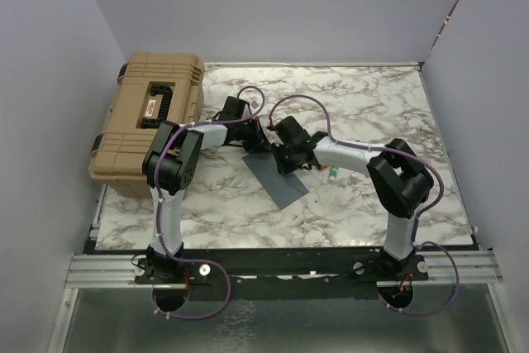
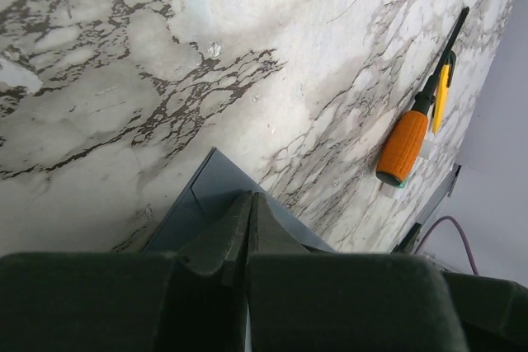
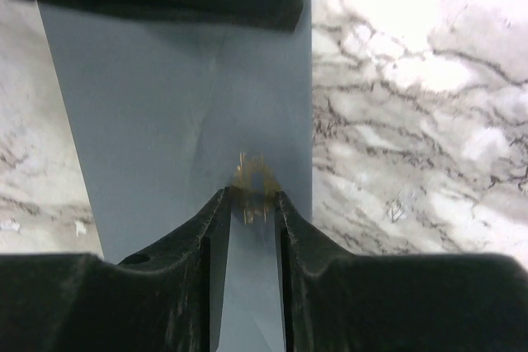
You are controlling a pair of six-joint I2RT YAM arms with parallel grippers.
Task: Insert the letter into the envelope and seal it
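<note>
Item: flat slate grey-blue paper envelope (image 1: 281, 183), laid at a slant on the middle of the white grey-veined marble worktop (image 1: 372, 105), between the two arms and close to their wrists. Left pincer (image 2: 250, 201): fingers pressed tightly together with no gap, nothing seen between them, tips set over one corner of the envelope; whether the paper is touched cannot be told. Right pincer (image 3: 252, 195): fingers parted by a narrow slot, nothing clasped, the grey-blue paper seen through the gap; tips placed low over the envelope face, where creases are seen to meet. A small gold-coloured mark (image 3: 252, 172), blurred, is noted on the envelope right at those fingertips. Orange-handled screwdriver with black shaft (image 2: 404, 144): laid on the marble, apart from the envelope, on the right arm's side. Tan hard plastic case with black handle and latches (image 1: 153, 117): stood at the far left corner of the worktop, lid down, beside the left arm.
</note>
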